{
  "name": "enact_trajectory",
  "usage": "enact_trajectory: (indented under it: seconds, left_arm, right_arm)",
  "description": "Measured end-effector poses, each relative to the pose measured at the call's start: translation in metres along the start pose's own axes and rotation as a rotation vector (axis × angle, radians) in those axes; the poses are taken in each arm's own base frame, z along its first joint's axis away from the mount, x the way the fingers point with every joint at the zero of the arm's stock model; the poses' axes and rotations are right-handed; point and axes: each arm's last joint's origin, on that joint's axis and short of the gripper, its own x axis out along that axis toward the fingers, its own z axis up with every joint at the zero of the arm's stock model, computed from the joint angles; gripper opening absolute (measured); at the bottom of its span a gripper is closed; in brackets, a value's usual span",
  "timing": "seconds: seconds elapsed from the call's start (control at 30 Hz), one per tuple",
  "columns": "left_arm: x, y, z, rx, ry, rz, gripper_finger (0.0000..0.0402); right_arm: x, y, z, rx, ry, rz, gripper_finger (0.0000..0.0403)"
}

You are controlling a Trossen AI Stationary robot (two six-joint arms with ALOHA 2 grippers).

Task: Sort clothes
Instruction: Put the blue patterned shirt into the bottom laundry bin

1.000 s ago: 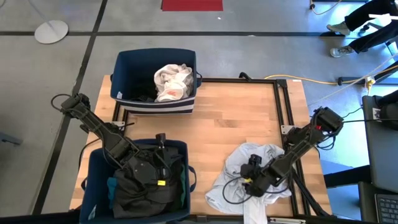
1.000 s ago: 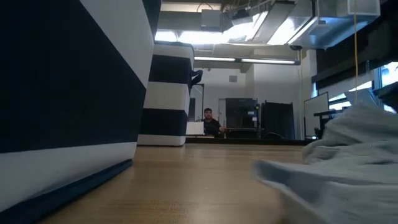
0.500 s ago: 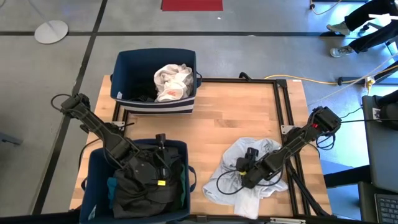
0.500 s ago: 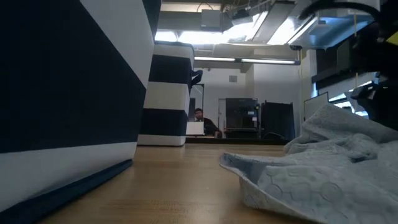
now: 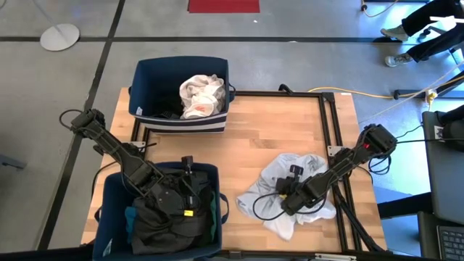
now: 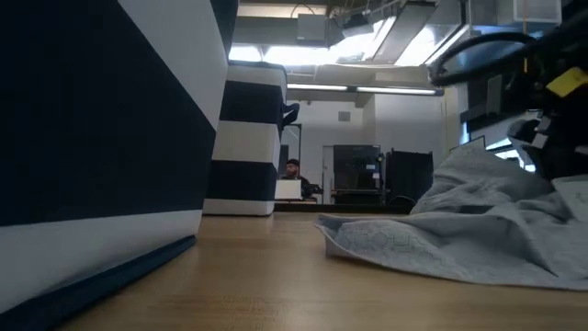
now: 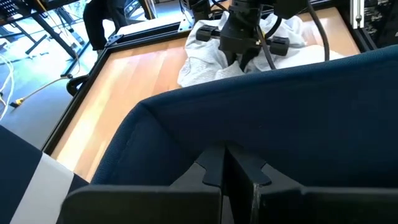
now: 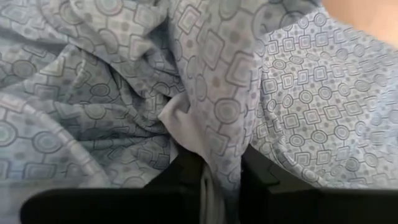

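1. The pale patterned garment (image 5: 286, 192) lies crumpled on the wooden table (image 5: 275, 130), lower right of centre in the high view. It is the only piece of clothing outside the bins.
2. The right gripper (image 5: 284, 201) sits on the garment's middle part in the high view, its arm reaching in from the right edge of the table. In the right wrist view its two dark fingers (image 8: 186, 171) stand close together at the bottom centre with a raised fold of the printed cloth pinched between them.
3. The left gripper (image 5: 174, 197) rests over the near bin (image 5: 109, 196) at the lower left of the high view, above a heap of dark clothes (image 5: 167, 217). In the left wrist view its fingers (image 7: 211, 171) meet at the tips, with nothing between them.
4. The far bin (image 5: 145, 76) at the upper left of the high view holds a white garment (image 5: 201, 96) beside darker cloth.
5. Key relation: the garment lies right under the right gripper's fingers, while the left arm is well apart from it. The cloth has no clear long axis, being bunched. Both bins lie to the left of the grip in the high view, so the carry would probably go leftward across the bare wood.
6. Judged step: the grasp looks made and the lift is not yet done, since most of the cloth rests on the table in the low view.
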Motion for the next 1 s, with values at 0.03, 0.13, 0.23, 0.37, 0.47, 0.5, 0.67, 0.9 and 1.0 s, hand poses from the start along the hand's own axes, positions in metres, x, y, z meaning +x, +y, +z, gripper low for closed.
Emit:
enact_trajectory:
  seconds: [0.03, 0.13, 0.23, 0.37, 0.47, 0.5, 0.67, 0.9, 1.0]
  left_arm:
    - [0.000, 0.000, 0.000, 0.000, 0.000, 0.000, 0.0000]
    - [0.000, 0.000, 0.000, 0.001, 0.000, 0.000, 0.0000]
    - [0.000, 0.000, 0.000, 0.007, 0.000, 0.000, 0.0000]
    - [0.000, 0.000, 0.000, 0.028, 0.000, 0.000, 0.0000]
    - [-0.001, 0.001, 0.001, 0.033, -0.003, -0.001, 0.0000]
    - [-0.002, 0.002, 0.001, 0.029, -0.006, -0.002, 0.0000]
    - [-0.013, 0.012, 0.007, 0.002, -0.039, -0.011, 0.0000]
    - [-0.045, 0.042, 0.019, -0.055, -0.130, -0.035, 0.0000]
    - [-0.060, 0.057, 0.023, -0.080, -0.173, -0.044, 0.0000]
  right_arm:
    - [0.000, -0.001, 0.000, -0.005, -0.008, -0.016, 0.0054]
    - [-0.001, -0.003, 0.000, -0.013, -0.023, -0.045, 0.0054]
    - [-0.008, -0.005, 0.003, -0.027, -0.026, -0.088, 0.0054]
    - [-0.030, -0.005, 0.016, -0.046, -0.067, -0.109, 0.0054]
    - [-0.048, -0.006, 0.026, -0.067, -0.108, -0.140, 0.0054]
    - [-0.054, -0.007, 0.029, -0.071, -0.122, -0.146, 0.0054]
    - [-0.090, -0.008, 0.049, -0.103, -0.207, -0.191, 0.0054]
    - [-0.145, -0.011, 0.080, -0.150, -0.362, -0.252, 0.0054]
    - [-0.170, -0.014, 0.092, -0.164, -0.447, -0.271, 0.0054]
